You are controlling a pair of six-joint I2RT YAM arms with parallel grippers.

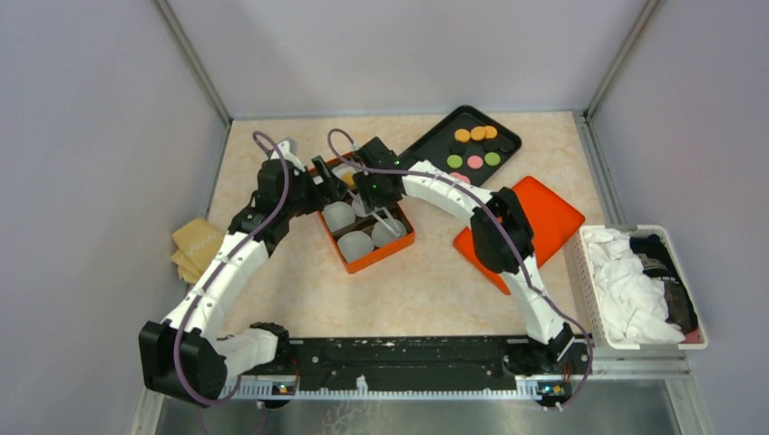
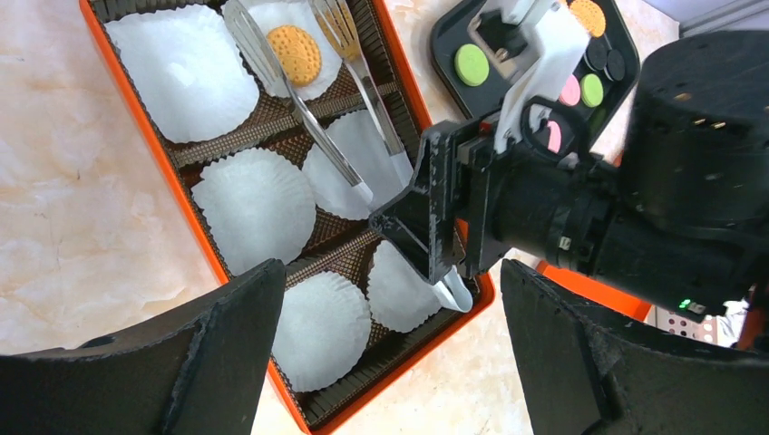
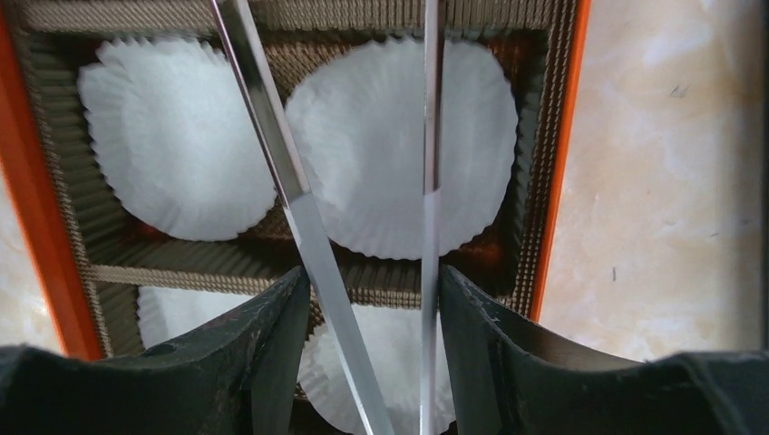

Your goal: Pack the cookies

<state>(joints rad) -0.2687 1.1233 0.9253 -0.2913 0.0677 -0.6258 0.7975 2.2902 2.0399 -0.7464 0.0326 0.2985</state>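
Observation:
The cookies (image 1: 475, 149), orange, green, pink and dark discs, lie on a black tray (image 1: 426, 145) at the back right. One orange cookie (image 2: 294, 54) rests in a white paper cup at one end of the orange box (image 2: 186, 199). My right gripper (image 3: 374, 276) is shut on metal tongs (image 3: 304, 227). The tong arms (image 2: 317, 136) are spread, with their tips on either side of that cookie. My left gripper (image 2: 390, 272) hangs open over the back left corner of the box, holding nothing.
Several empty white paper cups (image 2: 257, 207) fill the box's other compartments. An orange lid (image 1: 553, 213) lies right of the box. A white basket of cloths (image 1: 635, 285) stands at the right edge, and a tan pad (image 1: 195, 245) lies at the left.

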